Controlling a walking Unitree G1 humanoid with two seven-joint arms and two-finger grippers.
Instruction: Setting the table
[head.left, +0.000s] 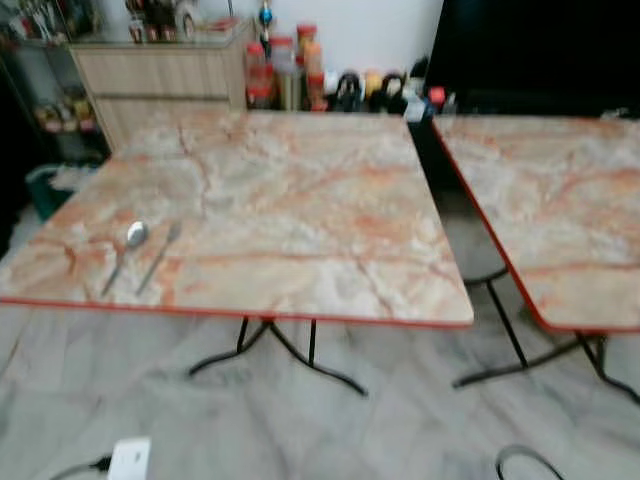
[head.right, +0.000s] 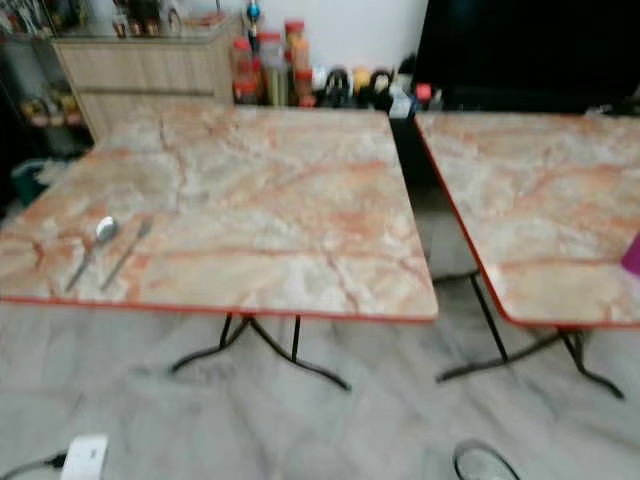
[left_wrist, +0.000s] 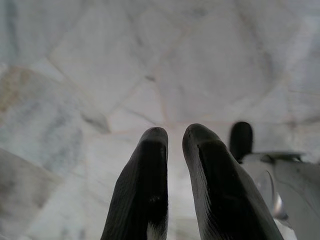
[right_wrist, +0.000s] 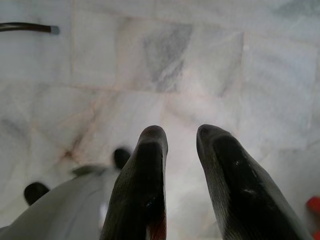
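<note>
You are facing a marble-patterned desk (head.left: 300, 200) where a metal spoon (head.left: 127, 250) and fork (head.left: 160, 255) are lying side by side near the front left corner, just apart. Both are thin, stiff, light and likely slippery, lying flat on the top, so you are best pinching each across the handle's middle. Your left end effector (left_wrist: 172, 145) is hanging over the tiled floor (left_wrist: 100, 65), fingers nearly together and empty; your right end effector (right_wrist: 180, 145) is hanging slightly spread, empty
</note>
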